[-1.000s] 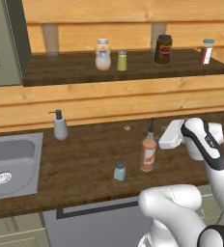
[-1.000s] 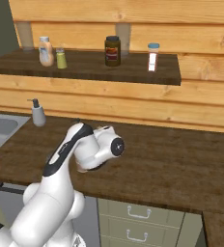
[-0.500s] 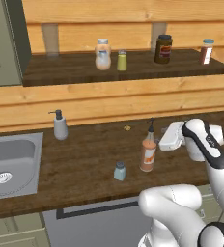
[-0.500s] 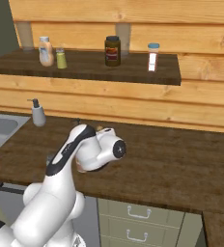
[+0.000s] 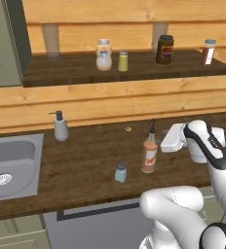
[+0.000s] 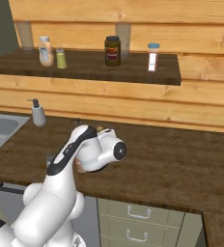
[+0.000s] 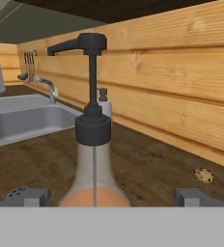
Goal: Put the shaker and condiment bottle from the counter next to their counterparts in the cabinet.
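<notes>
Light wooden plank walls (image 5: 110,99) run behind a long dark-brown wood-grain tabletop (image 5: 90,160). A steel sink (image 5: 10,160) is set into its left end, with a curved tap (image 7: 45,86) at the back. Pale drawer fronts with metal handles (image 6: 138,217) sit below. Above, a dark shelf board (image 6: 85,67) spans the recess, and a grey-green panelled door (image 5: 3,44) stands at its left.
</notes>
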